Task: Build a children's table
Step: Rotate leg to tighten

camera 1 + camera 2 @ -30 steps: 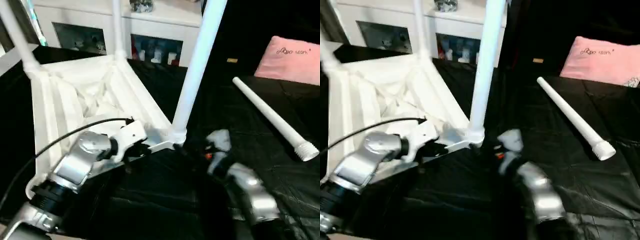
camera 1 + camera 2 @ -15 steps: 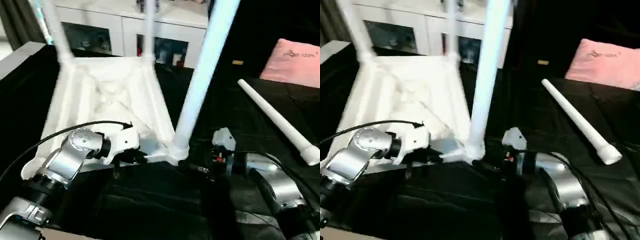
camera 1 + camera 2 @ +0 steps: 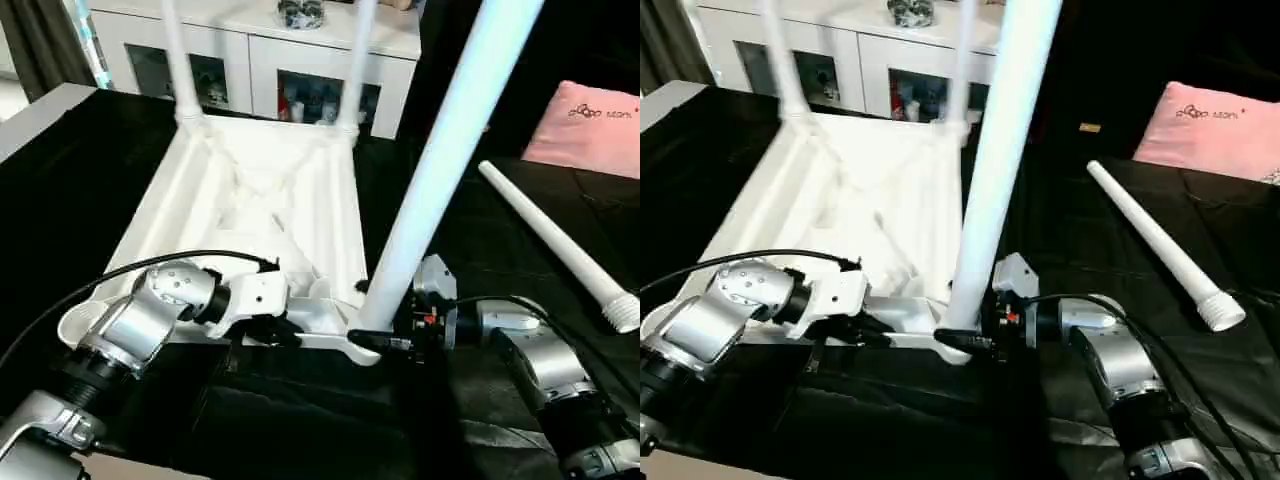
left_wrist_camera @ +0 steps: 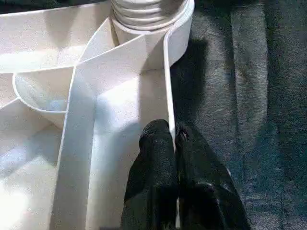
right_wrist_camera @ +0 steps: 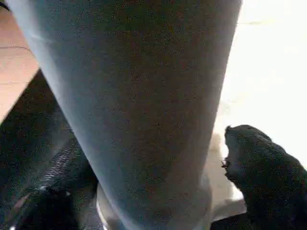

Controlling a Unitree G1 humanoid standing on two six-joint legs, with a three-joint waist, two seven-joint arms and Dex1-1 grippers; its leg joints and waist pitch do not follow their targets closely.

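Three legs stand up from the upturned tabletop [image 3: 250,200], which lies ribbed side up on the black-covered desk [image 3: 60,180], toward its left half and running from near the front edge back toward the far edge. From my seat I read the scene left to right.

My left tool [image 4: 175,158] has its two black fingers [image 4: 153,167] pressed together on the thin upright rim of the tabletop's near edge, one finger on each side of that wall, just beside the near right corner socket. Two slim legs, the far-left leg [image 3: 175,60] and the far-right leg [image 3: 362,60], rise from the far corners.

At the near right corner the near leg [image 3: 440,170] stands seated in its socket, leaning a little to the right as it rises. My right tool [image 3: 385,342] sits at the base of this leg with its fingers spread wide, one on each side of the tube; I cannot tell whether they touch it.

Further right, a loose fourth leg [image 3: 555,245] lies flat on the desk, well apart from the tabletop, its threaded end pointing toward the front right corner. Beyond it a pink cushion [image 3: 590,125] rests at the far right edge. A white cabinet [image 3: 260,70] stands behind the desk's far edge.
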